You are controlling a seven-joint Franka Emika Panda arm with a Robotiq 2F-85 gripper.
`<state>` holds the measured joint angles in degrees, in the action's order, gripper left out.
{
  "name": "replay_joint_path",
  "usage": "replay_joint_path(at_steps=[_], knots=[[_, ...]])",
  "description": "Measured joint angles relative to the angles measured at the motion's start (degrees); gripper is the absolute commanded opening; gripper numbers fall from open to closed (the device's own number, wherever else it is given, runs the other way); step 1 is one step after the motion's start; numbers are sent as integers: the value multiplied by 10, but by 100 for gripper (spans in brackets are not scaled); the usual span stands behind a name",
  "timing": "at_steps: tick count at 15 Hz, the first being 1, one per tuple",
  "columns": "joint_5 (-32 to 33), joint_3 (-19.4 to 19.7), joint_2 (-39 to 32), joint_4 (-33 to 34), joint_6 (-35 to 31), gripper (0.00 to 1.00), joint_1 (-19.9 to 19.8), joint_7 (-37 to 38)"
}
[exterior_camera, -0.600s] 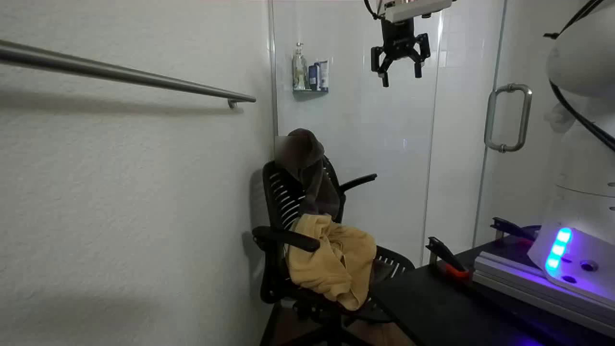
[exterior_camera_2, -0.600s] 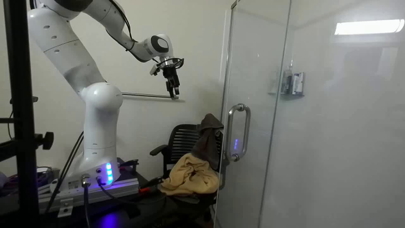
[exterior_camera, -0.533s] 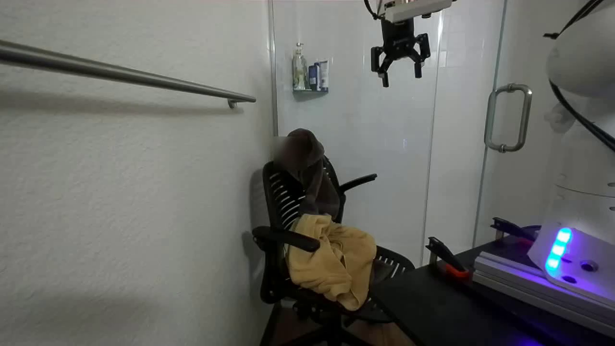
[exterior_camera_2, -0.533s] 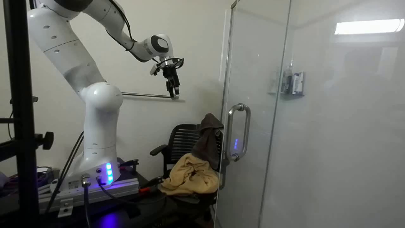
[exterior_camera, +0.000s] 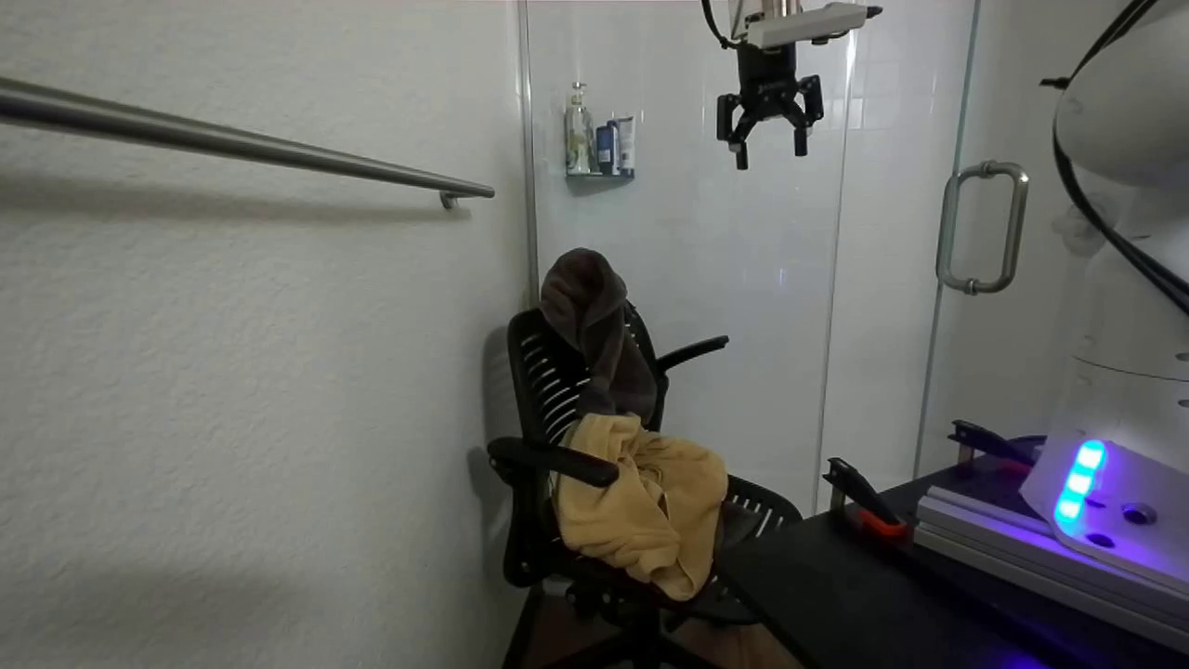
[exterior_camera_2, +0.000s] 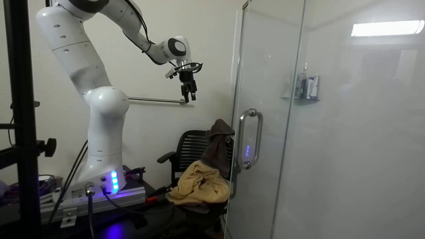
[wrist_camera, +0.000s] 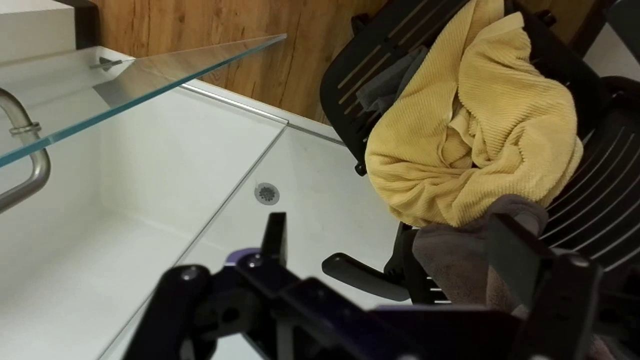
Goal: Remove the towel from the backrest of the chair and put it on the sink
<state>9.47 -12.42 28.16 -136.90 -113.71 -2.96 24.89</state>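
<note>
Towel [exterior_camera: 602,334] in all views, wrist-only drain [wrist_camera: 267,194]

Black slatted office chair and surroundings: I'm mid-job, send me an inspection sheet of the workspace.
Surface: matte black tabletop bearing white robot base, silver metal rail, black-orange clamps.
Job's things: brown plush towel hanging over black slatted backrest; sink not seen.
Clutter: yellow ribbed towel heaped on black slatted seat, dark grey cloth beside it.
Hand: black two-fingered hand open, holding nothing, higher than the backrest.
Cables: black cables run from the base and along the white arm.
Surroundings: clear glass door with D-shaped metal handle; steel wall bar.
</note>
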Motion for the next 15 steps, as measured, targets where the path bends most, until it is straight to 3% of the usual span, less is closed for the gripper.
replay_joint_path(at_steps=[5,8,11,15], knots=[[-12,10,-13,6,-4,100,10,-9],[-68,64,-30,14,-45,100,21,-98],[-98,111,-91,66,-54,100,21,-189],[-77,106,-198,177,-24,100,30,-225]])
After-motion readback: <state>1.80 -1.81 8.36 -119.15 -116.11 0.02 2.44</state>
